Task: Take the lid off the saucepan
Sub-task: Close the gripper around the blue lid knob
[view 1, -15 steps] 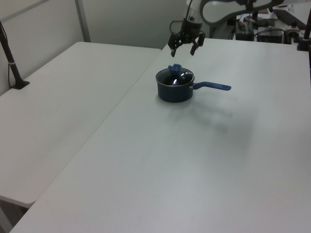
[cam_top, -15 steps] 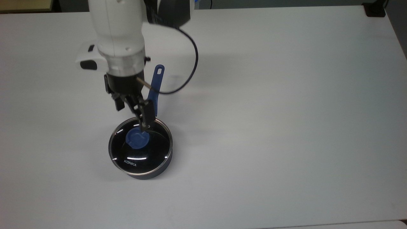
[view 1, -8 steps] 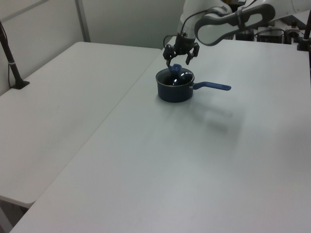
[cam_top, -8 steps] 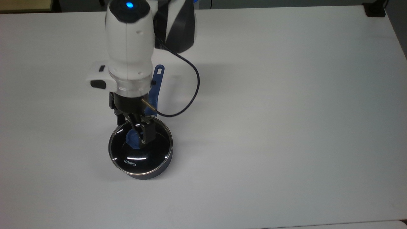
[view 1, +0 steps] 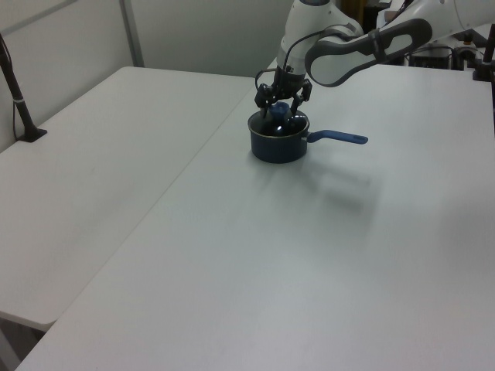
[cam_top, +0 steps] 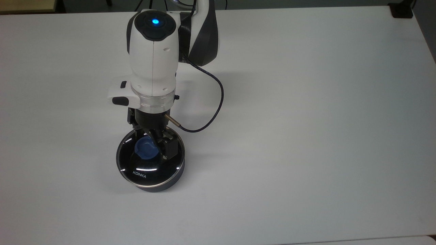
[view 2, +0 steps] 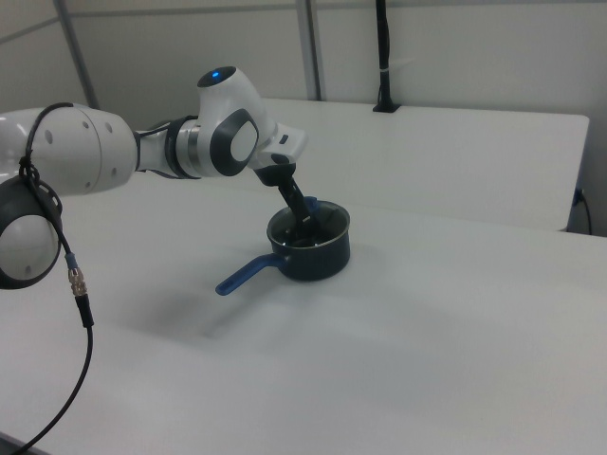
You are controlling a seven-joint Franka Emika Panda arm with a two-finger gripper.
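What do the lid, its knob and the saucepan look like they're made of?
The lid looks like clear glass in a shiny metal rim: it shows bright reflections and the dark inside of the pot. Its blue knob looks matte, probably plastic or silicone. The saucepan looks like coated metal, dark grey-blue and dull, with a blue handle, possibly plastic.

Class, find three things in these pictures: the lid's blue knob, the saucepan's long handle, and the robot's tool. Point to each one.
knob [cam_top: 146, 150]: top view, on the blue top of the lid's knob.
saucepan handle [view 1: 340, 137]: left view, mid-length of the blue handle.
tool [cam_top: 154, 147]: top view, midway between its fingertips, beside the knob.
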